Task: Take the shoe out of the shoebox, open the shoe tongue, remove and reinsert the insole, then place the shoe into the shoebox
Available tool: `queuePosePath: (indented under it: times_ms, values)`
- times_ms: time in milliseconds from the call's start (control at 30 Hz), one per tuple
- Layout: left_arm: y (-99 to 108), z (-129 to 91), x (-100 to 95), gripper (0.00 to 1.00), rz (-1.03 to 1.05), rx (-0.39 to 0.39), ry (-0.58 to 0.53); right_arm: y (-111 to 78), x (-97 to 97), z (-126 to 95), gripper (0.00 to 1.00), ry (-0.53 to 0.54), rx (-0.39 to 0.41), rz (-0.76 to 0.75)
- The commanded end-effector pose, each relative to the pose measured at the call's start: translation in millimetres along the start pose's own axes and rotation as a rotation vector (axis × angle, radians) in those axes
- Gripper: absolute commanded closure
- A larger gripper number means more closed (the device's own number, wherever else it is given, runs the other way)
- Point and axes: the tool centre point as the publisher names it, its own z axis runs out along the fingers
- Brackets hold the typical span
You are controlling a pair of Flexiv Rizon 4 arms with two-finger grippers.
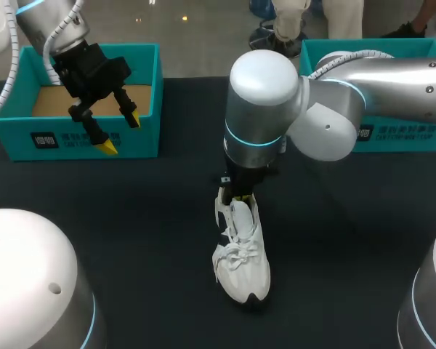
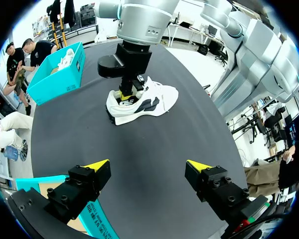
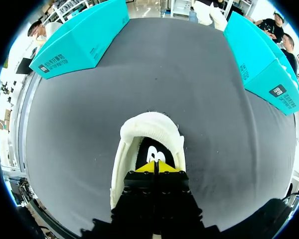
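The white sneaker (image 1: pixel 241 254) stands near the tabletop's middle. The right gripper (image 3: pixel 154 168) dips into its mouth, tips pressed together over the black insole (image 3: pixel 152 148) (whether they nip it, I cannot tell). The left gripper (image 1: pixel 121 133) hangs spread above the far-left teal shoebox (image 1: pixel 87 139). Likely the insole-removal step; next comes a firm pinch, then lifting.

A black table (image 1: pixel 131 240) bears a second teal box (image 1: pixel 407 137) at its far right.
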Motion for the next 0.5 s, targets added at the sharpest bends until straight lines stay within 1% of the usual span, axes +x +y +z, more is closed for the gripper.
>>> queuePosePath:
  times_ms: [33, 167, 267, 400, 500]
  values:
    - [0, 0, 0.0, 0.00, 0.000, -0.002, 0.001, 2.2, 3.6, 32, 1.00, 0.031, 0.034, -0.003]
    - [0, 0, 0.0, 0.00, 0.000, -0.002, 0.001, -2.2, 6.5, 45, 1.00, 0.045, 0.060, -0.005]
    - [0, 0, 0.0, 0.00, 0.000, -0.002, 0.001, -5.5, 7.6, 49, 1.00, 0.055, 0.069, 0.000]
    - [0, 0, 0.0, 0.00, 0.000, -0.002, 0.001, -9.8, 7.0, 50, 1.00, 0.059, 0.075, 0.005]
    - [0, 0, 0.0, 0.00, 0.000, -0.002, 0.001, -11.4, 6.2, 43, 1.00, 0.059, 0.073, 0.008]
